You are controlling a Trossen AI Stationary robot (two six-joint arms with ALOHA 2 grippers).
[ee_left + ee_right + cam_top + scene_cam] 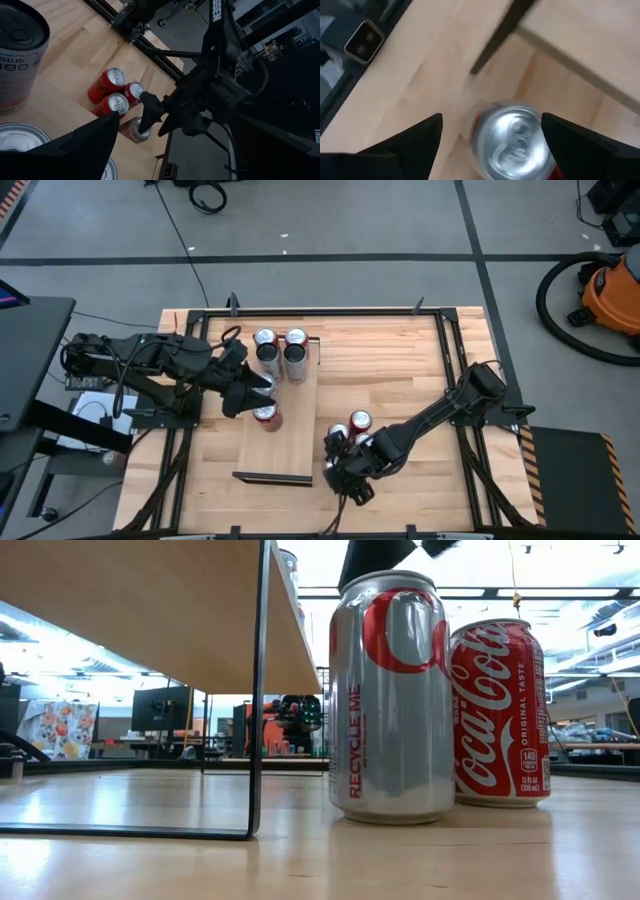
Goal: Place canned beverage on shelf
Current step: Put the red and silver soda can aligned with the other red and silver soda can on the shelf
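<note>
The shelf (285,445) is a pale board with dark lips at its short ends, standing on the planked table. Several cans stand on it: two at its far end (281,350) and two mid-board, one of them red. My left gripper (245,392) hovers open above them. Right of the shelf, a silver can (512,142) stands upright on the table beside red cans (116,90). My right gripper (491,119) is open above the silver can, pointing steeply down. Its fingers stand on either side of the can's top without touching it. The low view shows the silver can (392,700) in front of a red one (500,710).
A black metal frame (450,350) runs around the tabletop. The shelf's underside (150,610) and its dark end support (258,690) stand close to the left of the silver can. Bare tabletop (400,370) lies at the far right. An orange vacuum (612,290) stands on the floor beyond.
</note>
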